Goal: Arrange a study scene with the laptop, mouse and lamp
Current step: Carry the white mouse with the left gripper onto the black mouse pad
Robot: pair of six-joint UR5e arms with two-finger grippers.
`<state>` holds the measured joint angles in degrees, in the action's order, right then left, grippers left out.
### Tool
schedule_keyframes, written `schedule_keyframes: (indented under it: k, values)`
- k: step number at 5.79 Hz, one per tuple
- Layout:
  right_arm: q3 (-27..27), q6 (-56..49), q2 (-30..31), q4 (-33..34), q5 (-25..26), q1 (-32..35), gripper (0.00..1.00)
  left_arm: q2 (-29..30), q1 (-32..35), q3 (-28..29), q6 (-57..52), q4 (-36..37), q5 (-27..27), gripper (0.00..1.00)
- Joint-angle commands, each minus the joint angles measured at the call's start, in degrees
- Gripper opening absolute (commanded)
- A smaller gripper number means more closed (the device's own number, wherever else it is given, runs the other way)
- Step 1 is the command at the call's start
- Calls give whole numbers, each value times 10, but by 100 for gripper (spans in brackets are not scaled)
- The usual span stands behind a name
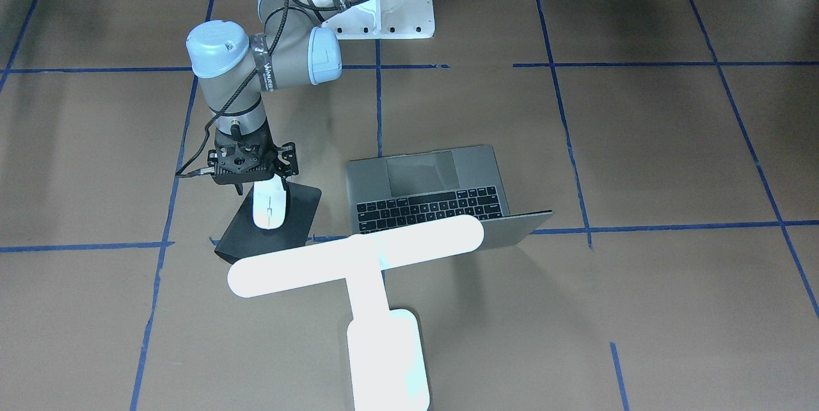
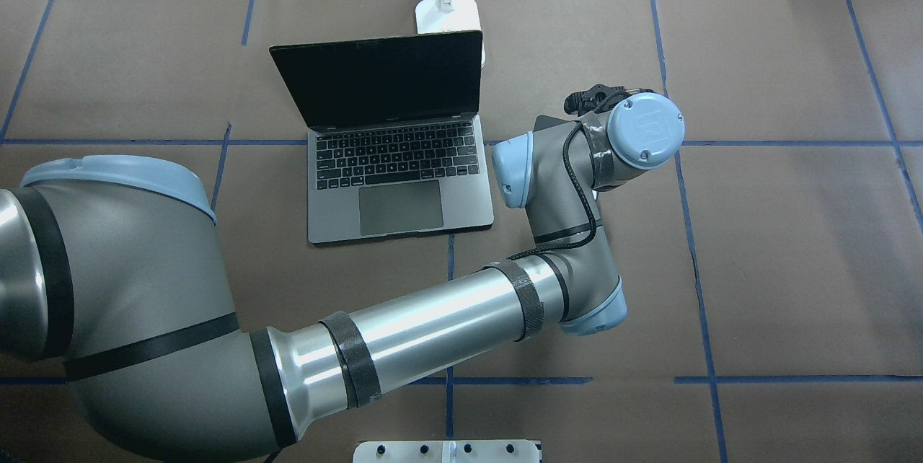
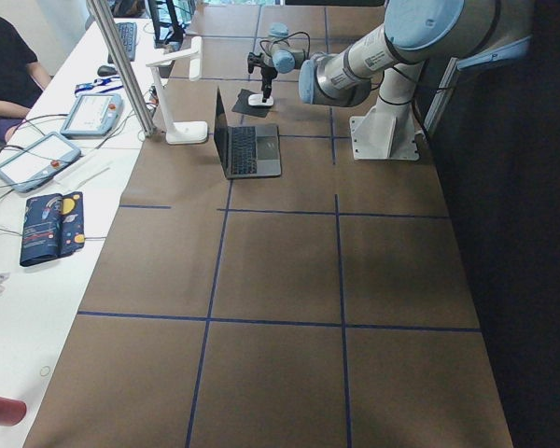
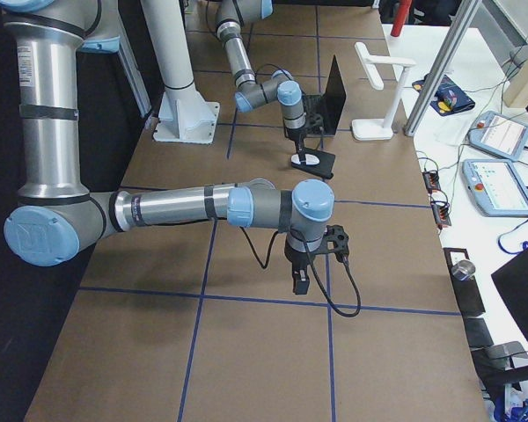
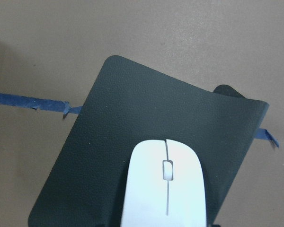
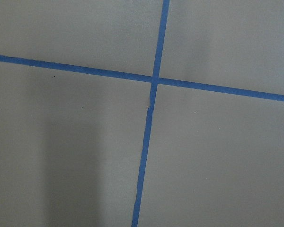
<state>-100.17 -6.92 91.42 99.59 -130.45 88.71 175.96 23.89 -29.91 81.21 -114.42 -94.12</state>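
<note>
The thin grey metal laptop (image 2: 400, 182) stands open on the brown worktop (image 1: 640, 142). The small white oval mouse (image 1: 269, 207) lies on a black rectangular mouse pad (image 1: 256, 241) just right of it. The left claw (image 1: 269, 182) hangs over the mouse's robot-side end; it is opening, not gripping. The white T-shaped lamp (image 1: 358, 260) stands beyond the laptop. The right claw (image 4: 301, 281) hovers over a blue tape cross (image 6: 154, 79), its state unclear.

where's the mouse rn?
Front-facing view: the mouse sits on the black mouse pad, left of the laptop, directly under the left gripper.
</note>
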Motion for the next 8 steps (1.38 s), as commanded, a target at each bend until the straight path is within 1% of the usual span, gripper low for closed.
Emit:
schedule_keyframes:
  k: [1,2,3,4,5,6,7,8]
  values:
    - [1,1,-2,-1,1,0,100,0,10,-22,-18,4,-44,100]
    - [1,3,-2,-1,2,0,100,-6,24,-40,-27,16,-82,100]
    - [0,3,-2,-1,3,0,100,-18,33,-84,-55,73,-92,100]
    - [0,3,-3,-1,3,0,100,-80,35,-188,-81,120,-92,100]
    - [1,5,-2,-1,3,0,100,-154,40,-319,-113,182,-93,100]
    - [1,5,-2,-1,4,0,100,-203,43,-412,-151,243,-93,100]
    - [1,5,-2,-1,4,0,100,-265,51,-503,-180,278,-94,100]
    - [1,5,-2,-1,4,0,100,-342,66,-601,-234,310,-94,100]
